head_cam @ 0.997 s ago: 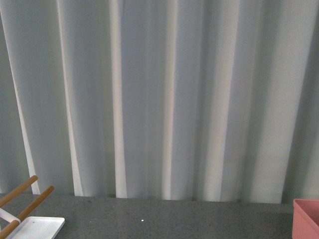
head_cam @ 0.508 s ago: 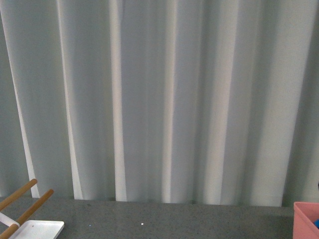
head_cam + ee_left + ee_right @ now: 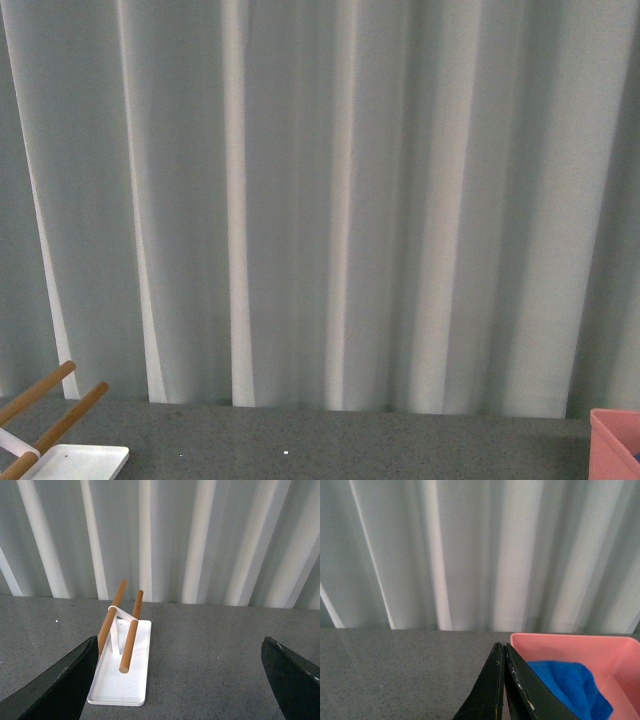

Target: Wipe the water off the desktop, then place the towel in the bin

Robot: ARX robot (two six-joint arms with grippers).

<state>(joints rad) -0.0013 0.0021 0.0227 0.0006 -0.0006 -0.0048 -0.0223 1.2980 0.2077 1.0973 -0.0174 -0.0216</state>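
Towel [image 3: 572, 686] lying in bin [image 3: 620, 652], right gripper [image 3: 504, 690] clenched empty, front view barely shifted (left gripper [image 3: 180, 680] spread wide)

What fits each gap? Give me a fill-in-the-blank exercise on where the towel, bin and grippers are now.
1. The towel lies inside the ____.
2. The right gripper is shut and holds ____.
3. The left gripper is ____, facing the white tray.
4. The tray carries two ____ rods and rests on the desktop.

Missing words: bin; nothing; open; wooden
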